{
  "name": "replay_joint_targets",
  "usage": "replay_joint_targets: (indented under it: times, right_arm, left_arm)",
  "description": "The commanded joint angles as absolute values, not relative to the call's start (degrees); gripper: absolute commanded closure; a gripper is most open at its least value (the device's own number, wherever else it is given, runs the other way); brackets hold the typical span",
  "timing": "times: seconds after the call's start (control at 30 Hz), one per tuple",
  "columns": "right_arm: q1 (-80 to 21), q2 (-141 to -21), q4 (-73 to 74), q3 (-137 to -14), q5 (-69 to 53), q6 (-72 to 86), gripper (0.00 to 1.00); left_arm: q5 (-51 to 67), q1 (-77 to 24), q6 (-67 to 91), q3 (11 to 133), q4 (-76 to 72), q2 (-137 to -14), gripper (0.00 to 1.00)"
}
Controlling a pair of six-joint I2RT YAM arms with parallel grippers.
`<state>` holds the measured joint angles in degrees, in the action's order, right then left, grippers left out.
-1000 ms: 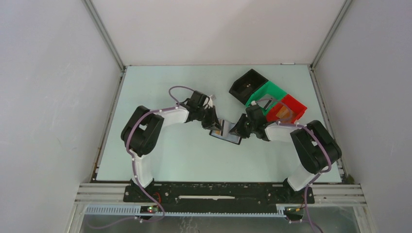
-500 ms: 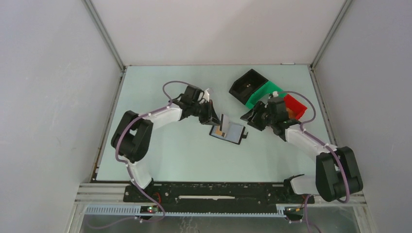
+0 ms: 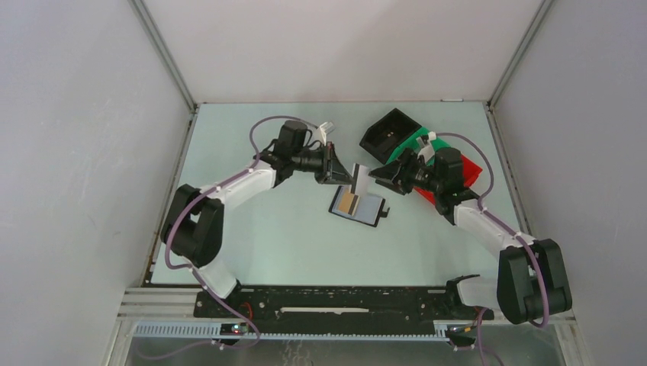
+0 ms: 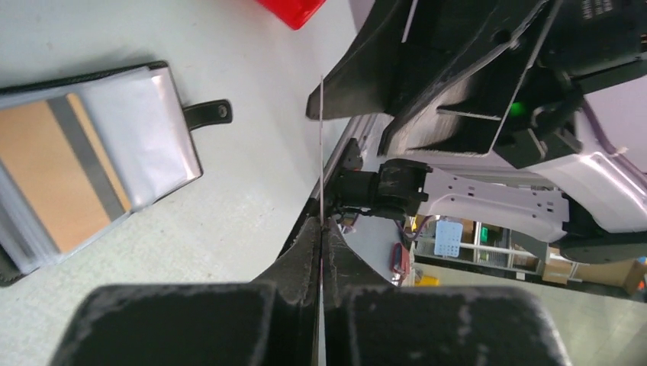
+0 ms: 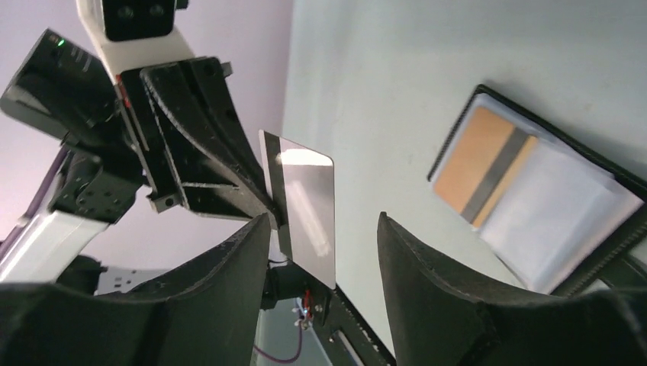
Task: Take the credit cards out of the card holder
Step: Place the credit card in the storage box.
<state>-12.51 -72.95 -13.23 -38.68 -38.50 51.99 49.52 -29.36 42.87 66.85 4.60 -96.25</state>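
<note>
A thin, glossy grey card (image 5: 305, 213) is pinched upright in the left gripper (image 4: 321, 229); the right gripper (image 5: 322, 229) faces it, jaws apart, empty.

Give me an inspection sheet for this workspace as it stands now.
Surface: pale green table, bare except for the items below.
Job's things: card holder lies open and flat; an orange-tan card is in its pocket. One credit card is out, held upright in the air.
Clutter: black bin, green bin and red bin at far right.
Grippers: left gripper shut on the credit card; right gripper open, its fingers just short of that card.
Cables: purple cable loops along each arm, off the table.
Surroundings: white walls on three sides; shelves and boxes beyond the open front.
</note>
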Motion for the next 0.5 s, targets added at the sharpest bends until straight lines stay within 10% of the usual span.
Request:
replay_joint_targets:
  times: [0.0, 0.2, 0.47]
  right_arm:
    - [-13.4, -71.7, -24.6, -37.8, -44.6, 56.3, 0.37]
    - [-14.8, -72.6, -27.1, -37.1, -44.5, 57.7, 0.41]
    - [-15.5, -71.9, -28.0, -36.5, -43.7, 58.5, 0.78]
  left_arm:
    - [54.5, -29.1, 47.4, 70.8, -2.4, -93.8, 1.0]
    - [55.6, -29.1, 51.3, 69.7, -7.6, -93.2, 1.0]
    - [55.2, -29.1, 52.2, 68.8, -8.6, -93.1, 1.0]
